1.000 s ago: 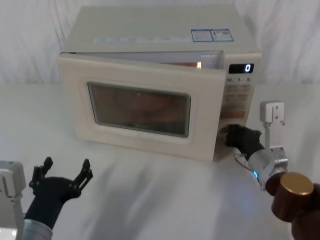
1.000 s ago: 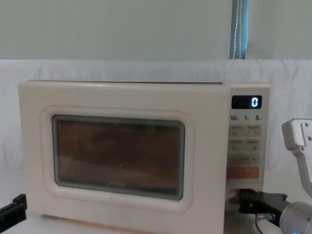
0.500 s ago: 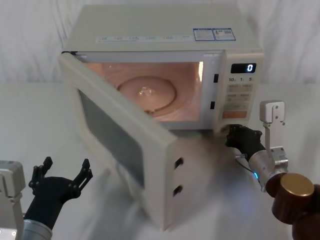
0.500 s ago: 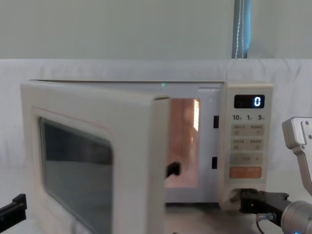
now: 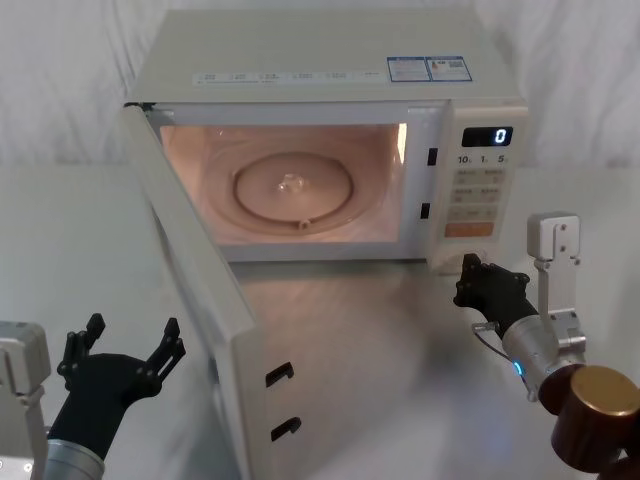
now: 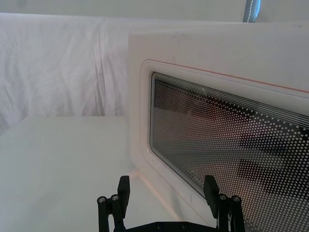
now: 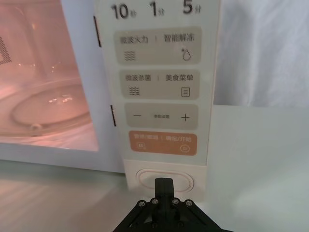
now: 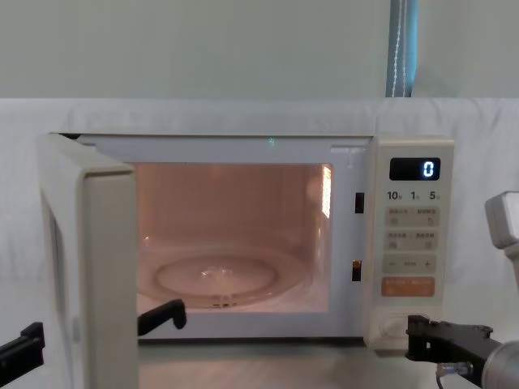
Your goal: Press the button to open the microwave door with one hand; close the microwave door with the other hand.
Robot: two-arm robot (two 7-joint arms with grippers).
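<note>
Nearest us, at the worktop's (image 5: 420,400) front-left corner, our left gripper (image 5: 122,362) hovers w/ jaws spread wide apart, nothing between them. In the left wrist view the two fingertips (image 6: 124,184) stand well apart, pointing at the microwave door (image 6: 217,130), which sits just beyond them, not touching; its dotted dark glass window (image 6: 227,140) faces that cam.

The microwave door (image 5: 200,310) stands swung wide open, hinged at the oven's left side, its free edge toward the worktop's front edge, latch hooks (image 5: 280,373) showing on the edge. In chest view we see the door (image 8: 97,275) nearly edge-on, at the left.

At the worktop's right side, our right gripper (image 5: 470,275) is low, in front of the control panel's (image 5: 478,190) bottom. Jaws together, closed to a single tip. In the right wrist view the tip (image 7: 163,185) sits right at the button (image 7: 166,180), centred on its lower edge; whether it touches we can't tell. In chest view the right gripper (image 8: 415,336) overlaps the button (image 8: 395,326), hiding its right part.

Farther back: lit cavity w/ glass turntable (image 5: 295,190), orange key (image 7: 162,144) above the button, display reading 0 (image 5: 487,137).
</note>
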